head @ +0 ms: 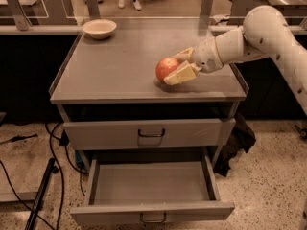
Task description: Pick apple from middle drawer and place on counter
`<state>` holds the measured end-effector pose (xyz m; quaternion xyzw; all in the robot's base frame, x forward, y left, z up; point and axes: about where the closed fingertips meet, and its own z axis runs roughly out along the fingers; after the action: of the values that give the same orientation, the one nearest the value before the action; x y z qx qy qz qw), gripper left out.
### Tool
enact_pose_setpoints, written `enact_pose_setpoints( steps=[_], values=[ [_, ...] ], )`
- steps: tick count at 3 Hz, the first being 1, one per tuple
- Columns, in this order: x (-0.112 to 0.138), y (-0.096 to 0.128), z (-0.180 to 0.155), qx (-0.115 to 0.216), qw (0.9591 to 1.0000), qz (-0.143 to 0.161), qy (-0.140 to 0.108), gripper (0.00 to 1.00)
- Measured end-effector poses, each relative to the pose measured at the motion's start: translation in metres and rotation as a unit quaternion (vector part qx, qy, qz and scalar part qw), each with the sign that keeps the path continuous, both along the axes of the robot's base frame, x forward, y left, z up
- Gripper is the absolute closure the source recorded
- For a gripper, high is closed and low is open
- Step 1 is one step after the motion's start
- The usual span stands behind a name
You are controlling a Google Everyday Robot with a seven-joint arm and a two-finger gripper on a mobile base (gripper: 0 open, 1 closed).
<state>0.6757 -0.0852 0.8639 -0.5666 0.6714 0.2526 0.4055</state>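
The red-orange apple (166,69) is at the counter (115,66), right of its middle and near the front edge, low over or on the surface. My gripper (176,67) comes in from the right on the white arm and is shut on the apple, with one cream finger (181,74) in front of it and one behind. The middle drawer (151,188) is pulled out below the cabinet and its grey inside is bare. The drawer front above it (148,133) is closed.
A cream bowl (99,28) stands at the counter's back left corner. Low raised rims run along the counter's sides. Black cables (53,162) lie on the speckled floor at the left. A dark bag (237,140) sits by the cabinet's right leg.
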Motion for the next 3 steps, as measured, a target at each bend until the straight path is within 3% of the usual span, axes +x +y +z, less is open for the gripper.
enact_pose_setpoints(
  steps=[3],
  values=[
    [0.011,0.006,-0.021,0.006,0.9997,-0.003,0.024,1.0]
  ],
)
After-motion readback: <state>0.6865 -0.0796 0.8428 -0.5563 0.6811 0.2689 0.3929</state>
